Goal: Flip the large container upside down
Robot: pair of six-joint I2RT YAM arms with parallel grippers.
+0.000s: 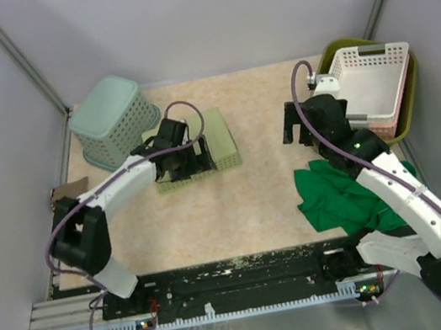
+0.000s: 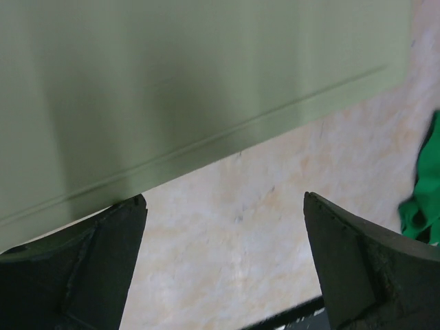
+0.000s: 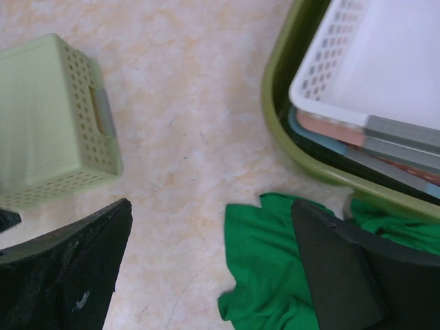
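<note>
Olive-green and upright at the table's [image 1: 269, 199] far right, the large container [image 1: 342, 46] holds a white basket [image 1: 372, 77]; left tool [image 2: 223, 206] and right tool [image 3: 210, 213] gape empty, so gripping its rim likely comes next.

White basket [image 1: 368, 81] inside olive tub [image 1: 414, 92] at far right

Baskets and a cloth on a beige tabletop [image 1: 238, 213]
A mint lattice basket [image 1: 113, 120] sits base-up at far left, with a pale yellow-green perforated basket [image 1: 220, 138] near it. A white basket [image 1: 369, 79] rests tilted at far right, and a crumpled green cloth [image 1: 337, 196] lies nearer.
</note>
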